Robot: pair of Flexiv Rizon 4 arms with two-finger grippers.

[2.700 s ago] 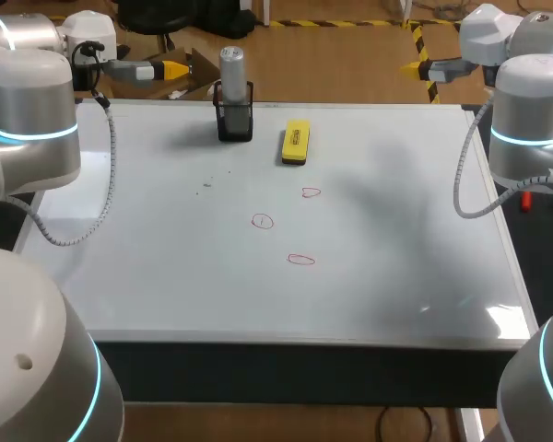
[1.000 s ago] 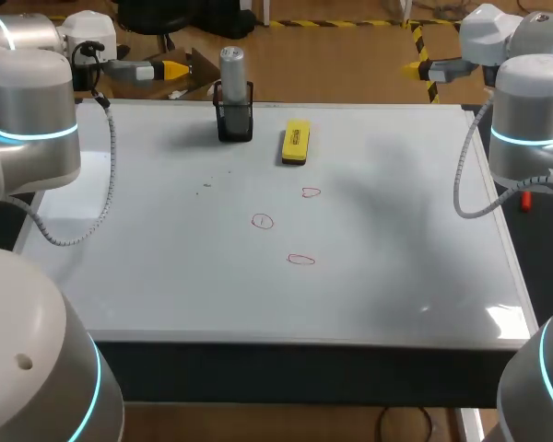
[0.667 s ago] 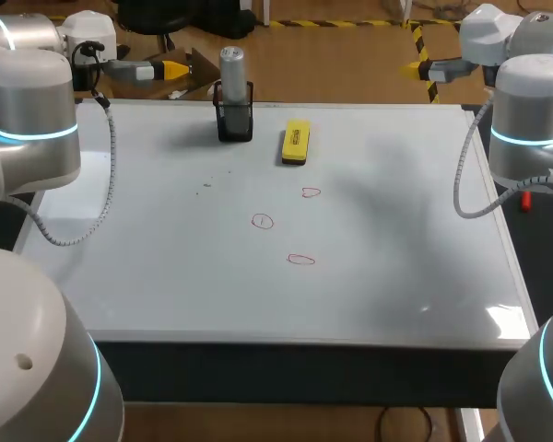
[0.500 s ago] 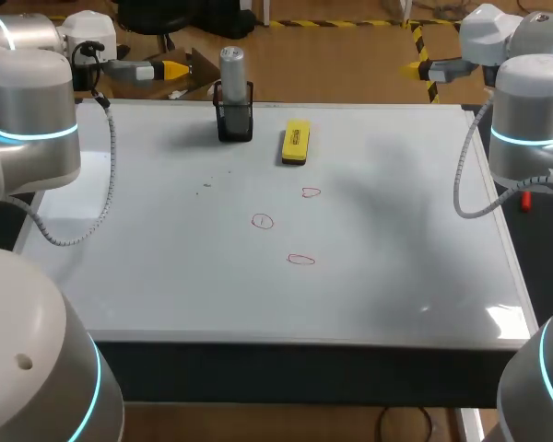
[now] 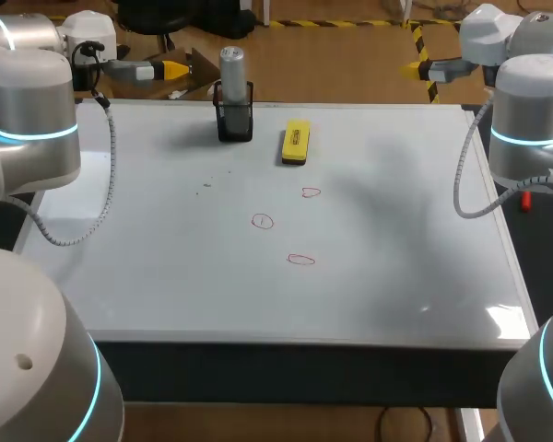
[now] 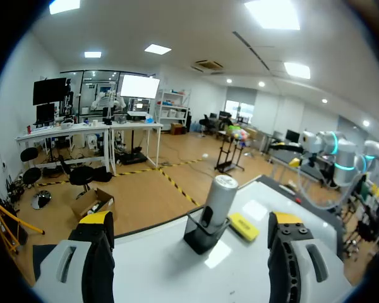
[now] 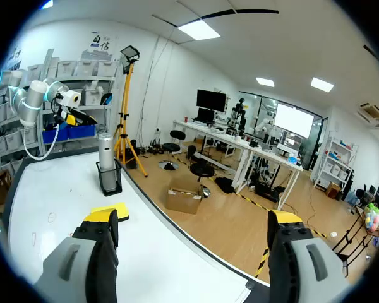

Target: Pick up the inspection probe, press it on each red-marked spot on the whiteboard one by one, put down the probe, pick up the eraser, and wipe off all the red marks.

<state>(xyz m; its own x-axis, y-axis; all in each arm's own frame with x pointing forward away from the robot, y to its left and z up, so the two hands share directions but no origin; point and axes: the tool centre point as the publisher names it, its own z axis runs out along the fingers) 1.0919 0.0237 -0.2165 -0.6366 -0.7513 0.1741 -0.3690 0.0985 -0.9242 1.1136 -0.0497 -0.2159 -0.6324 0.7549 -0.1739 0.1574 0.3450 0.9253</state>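
As my left gripper (image 6: 191,221) and right gripper (image 7: 192,218) gape empty, the probe (image 6: 220,196) stands ahead of the left. Its long axis is vertical.

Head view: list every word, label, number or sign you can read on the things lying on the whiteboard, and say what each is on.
Eraser: dark print on its top face, too small to read.
Red marks: three hand-drawn loops, not letters or numbers.
Inspection probe and its black holder: no print visible.
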